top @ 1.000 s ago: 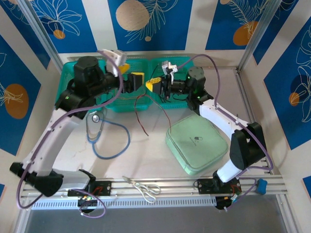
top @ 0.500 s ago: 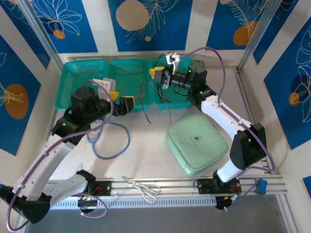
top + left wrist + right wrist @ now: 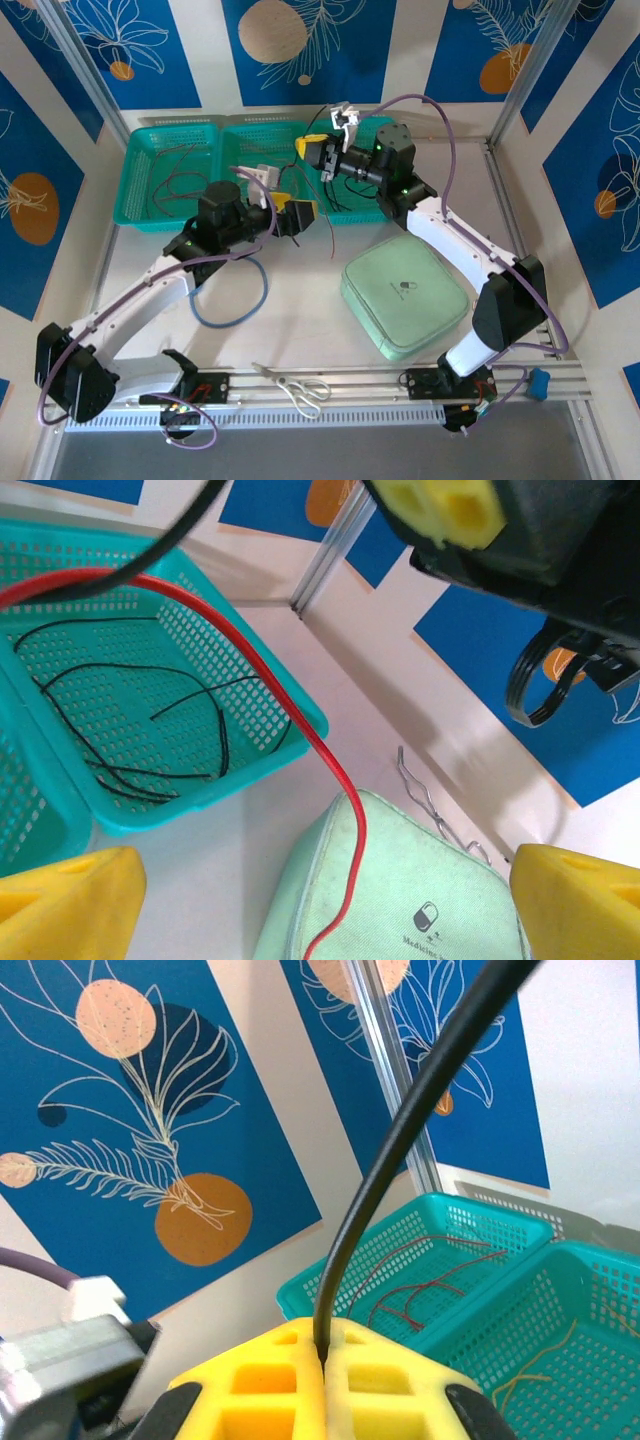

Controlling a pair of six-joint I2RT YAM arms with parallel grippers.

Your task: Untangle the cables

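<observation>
My right gripper point(image 3: 315, 150) hangs over the back baskets, shut on a black cable point(image 3: 400, 1130) that rises out from between its yellow fingers point(image 3: 270, 1380). A red cable point(image 3: 345, 790) arcs down from beside that black cable point(image 3: 170, 530) and hangs in the air to the left of the mint pouch point(image 3: 420, 890). My left gripper point(image 3: 292, 213) is open in front of the middle basket. In its wrist view the red cable runs between its wide-apart yellow fingertips point(image 3: 60, 905) without touching either. More black cables point(image 3: 150, 720) lie in the right basket point(image 3: 355, 195), and red cables point(image 3: 440, 1270) in the left basket point(image 3: 165, 175).
A yellow cable point(image 3: 545, 1360) lies in the middle basket point(image 3: 262, 148). The mint medicine pouch point(image 3: 405, 295) sits at centre right, with metal forceps point(image 3: 430, 800) behind it. A blue-tubed stethoscope point(image 3: 235, 300) lies at the left, scissors point(image 3: 300, 387) at the front rail.
My left gripper moved down, came forward and swung right, opening wider. My right gripper lifted up and back with the black cable; the red cable now hangs clear of the pouch.
</observation>
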